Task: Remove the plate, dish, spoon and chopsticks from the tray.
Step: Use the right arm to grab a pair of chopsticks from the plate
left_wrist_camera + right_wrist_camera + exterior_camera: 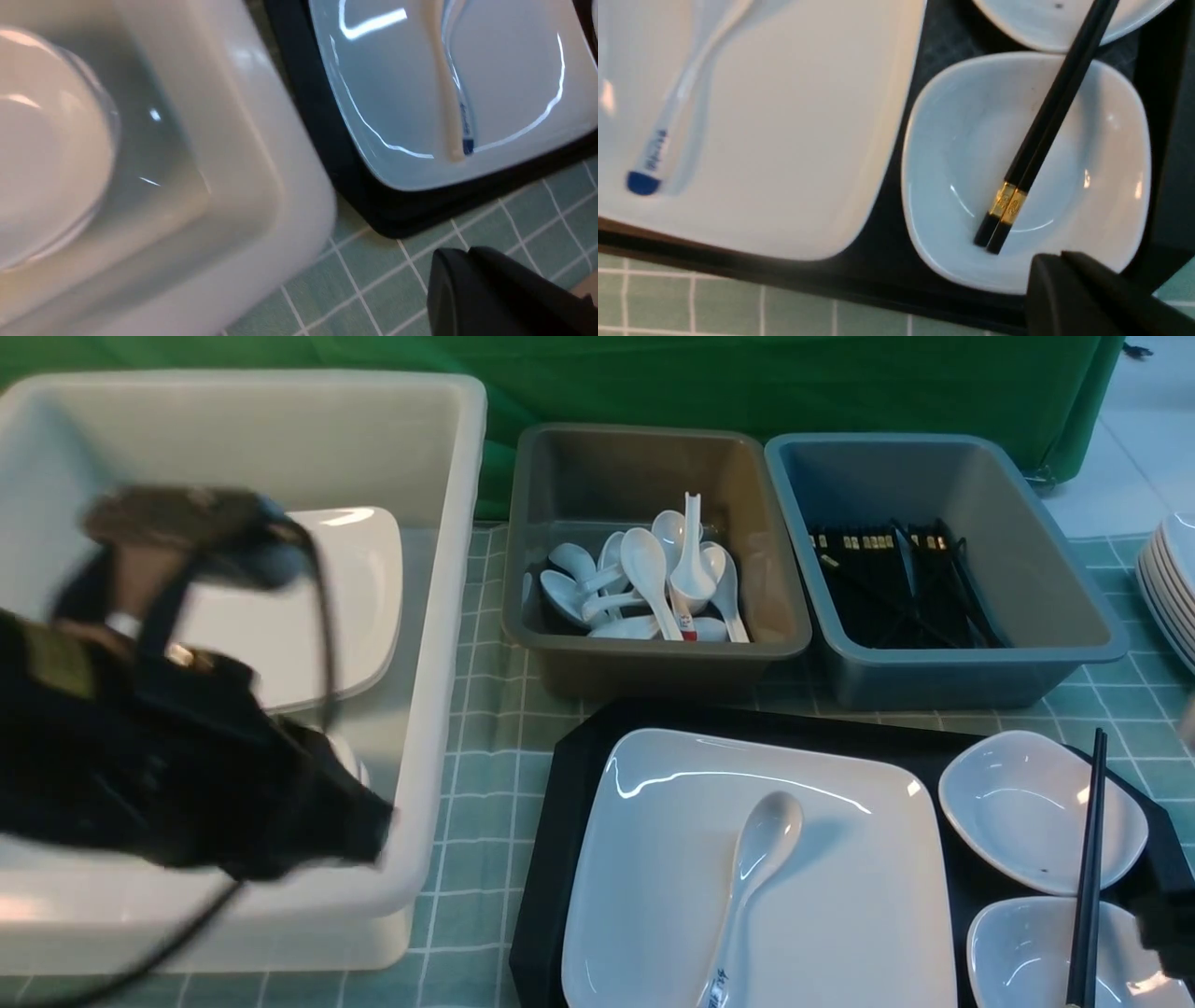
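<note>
Left end effector (369,835) closed, right end effector (1057,280) unclear; only its wrist view shows gold bands (1008,205) on the chopsticks (1045,121).

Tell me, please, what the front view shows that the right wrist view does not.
Front only: the white tub, the grey tub and the blue-grey tub, with their contents. Right wrist only: gold bands on the chopsticks. Both: the plate with the spoon on it, the chopsticks across the near small dish, the tray.
</note>
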`<state>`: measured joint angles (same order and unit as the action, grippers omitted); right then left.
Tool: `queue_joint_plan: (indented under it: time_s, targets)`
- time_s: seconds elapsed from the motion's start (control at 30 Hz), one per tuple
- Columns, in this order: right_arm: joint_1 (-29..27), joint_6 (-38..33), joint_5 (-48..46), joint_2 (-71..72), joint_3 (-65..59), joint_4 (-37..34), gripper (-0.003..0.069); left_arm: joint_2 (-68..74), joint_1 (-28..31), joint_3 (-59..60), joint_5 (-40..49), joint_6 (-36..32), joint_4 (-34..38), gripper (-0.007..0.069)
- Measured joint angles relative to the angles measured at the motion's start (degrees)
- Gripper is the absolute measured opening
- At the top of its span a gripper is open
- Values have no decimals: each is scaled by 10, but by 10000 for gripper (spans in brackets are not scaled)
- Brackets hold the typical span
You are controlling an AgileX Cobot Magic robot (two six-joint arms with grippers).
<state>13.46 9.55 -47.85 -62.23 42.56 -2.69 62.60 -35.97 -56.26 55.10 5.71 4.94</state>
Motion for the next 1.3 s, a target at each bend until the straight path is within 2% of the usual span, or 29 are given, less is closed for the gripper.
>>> queue_joint_plan:
  time_s: [0.1,0.13,0.27,0.33,0.43,0.73,0.8,0.83,0.9,1.0,1.3]
  targets:
    - [-1,18,17,-60,0,10,178,18,-67,0,-9,34,-15,1]
    - [-2,25,23,-75,0,12,240,21,-80,0,-14,39,-15,1]
    - [-7,35,53,-133,1,14,410,29,-114,0,-33,50,-15,1]
    - [-7,41,73,-158,1,15,462,31,-119,0,-42,50,-15,1]
    - [-7,50,96,-192,1,15,483,32,-120,0,-44,50,-21,1]
    - [-7,63,130,-272,1,16,485,32,-120,0,-43,52,-38,1]
    - [-7,63,136,-278,1,16,459,32,-120,0,-45,52,-38,1]
    - [-7,63,137,-279,1,16,439,32,-120,0,-46,52,-38,1]
    - [-7,63,139,-281,1,17,351,32,-120,0,-50,52,-38,1]
    - [-7,65,139,-281,1,17,140,32,-120,0,-50,52,-38,1]
    - [-7,65,119,-238,1,14,150,32,-120,0,-52,53,-38,1]
